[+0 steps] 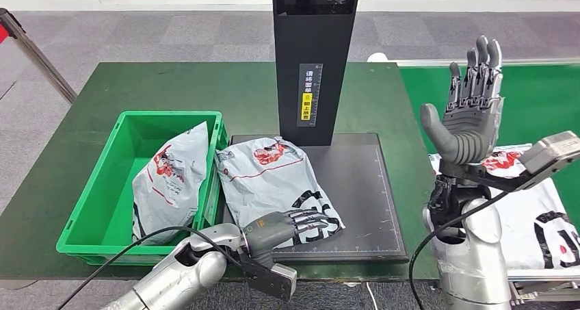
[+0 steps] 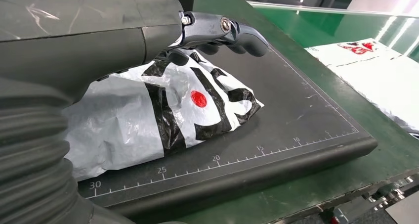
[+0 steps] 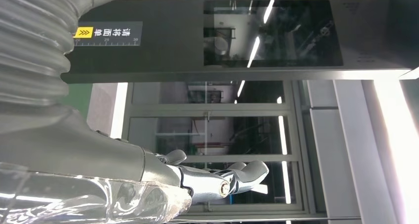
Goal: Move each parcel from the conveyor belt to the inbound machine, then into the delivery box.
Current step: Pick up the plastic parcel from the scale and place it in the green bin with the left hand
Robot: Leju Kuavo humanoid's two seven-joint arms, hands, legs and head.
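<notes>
Presently, the left robot hand is laid, fingers extended and nothing clamped, on the near end of the crinkled white-and-black plastic parcel lying lengthwise on the black inbound machine platform, beside the green plastic delivery box; the right robot hand is raised open, well apart.
</notes>
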